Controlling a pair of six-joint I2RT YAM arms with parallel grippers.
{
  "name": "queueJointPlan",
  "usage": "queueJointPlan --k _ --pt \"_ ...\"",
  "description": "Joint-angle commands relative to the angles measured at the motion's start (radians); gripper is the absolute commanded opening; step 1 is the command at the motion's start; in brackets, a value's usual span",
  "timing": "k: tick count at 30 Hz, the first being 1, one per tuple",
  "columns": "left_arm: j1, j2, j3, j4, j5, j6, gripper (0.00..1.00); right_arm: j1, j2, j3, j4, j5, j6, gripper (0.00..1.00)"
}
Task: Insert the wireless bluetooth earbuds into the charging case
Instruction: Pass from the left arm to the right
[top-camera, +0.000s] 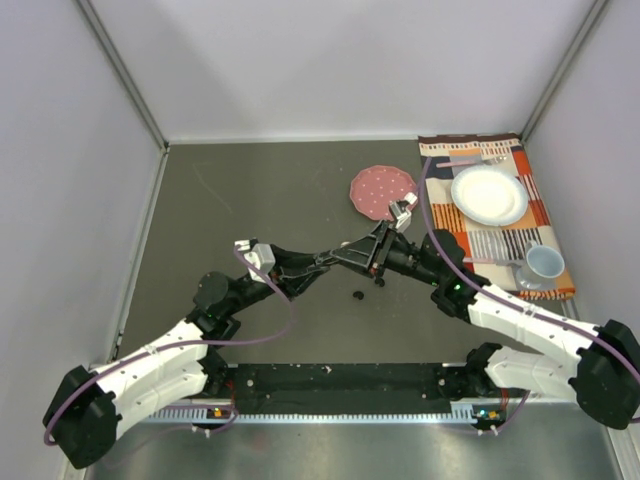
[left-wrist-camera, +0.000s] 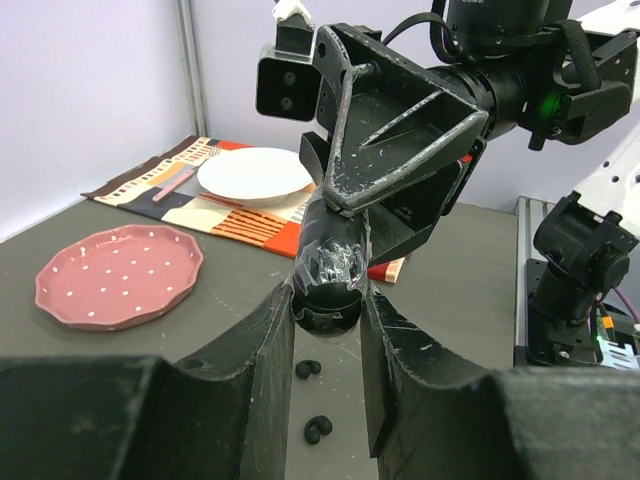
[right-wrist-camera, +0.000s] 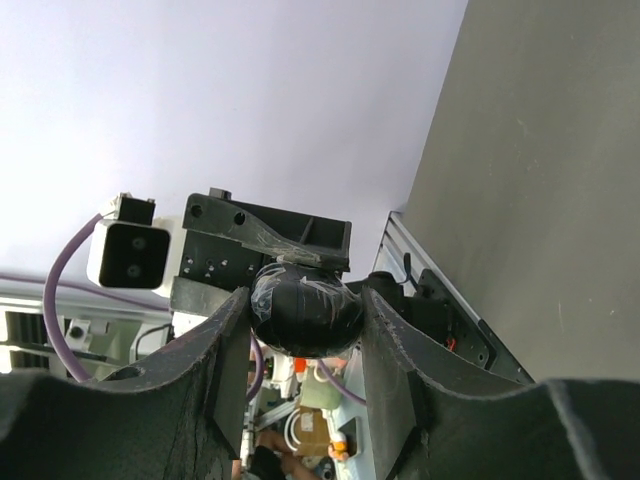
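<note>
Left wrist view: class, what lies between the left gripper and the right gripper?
The black rounded case, held by the left gripper and the right gripper; both wrist views show it.

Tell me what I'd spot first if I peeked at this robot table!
In the middle, the left claw and right claw meet nose to nose, both pinching one round black case. Tiny black earbuds lie just below them. Behind sits a pink dotted plate, and at the back right a striped placemat carries a white plate and a cup.
</note>
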Motion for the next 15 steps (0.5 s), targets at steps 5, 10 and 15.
queueJointPlan --k 5,10,15 --pt "-0.007 0.035 -0.017 0.196 0.009 -0.061 0.28 -0.001 0.007 -0.034 0.15 -0.015 0.056 0.06" --pt "-0.008 0.076 -0.034 0.273 0.009 -0.086 0.33 -0.001 0.013 -0.048 0.189 -0.014 0.079 0.04" --pt "-0.011 0.116 -0.05 0.382 0.003 -0.113 0.39 -0.001 0.015 -0.057 0.204 -0.012 0.091 0.04"
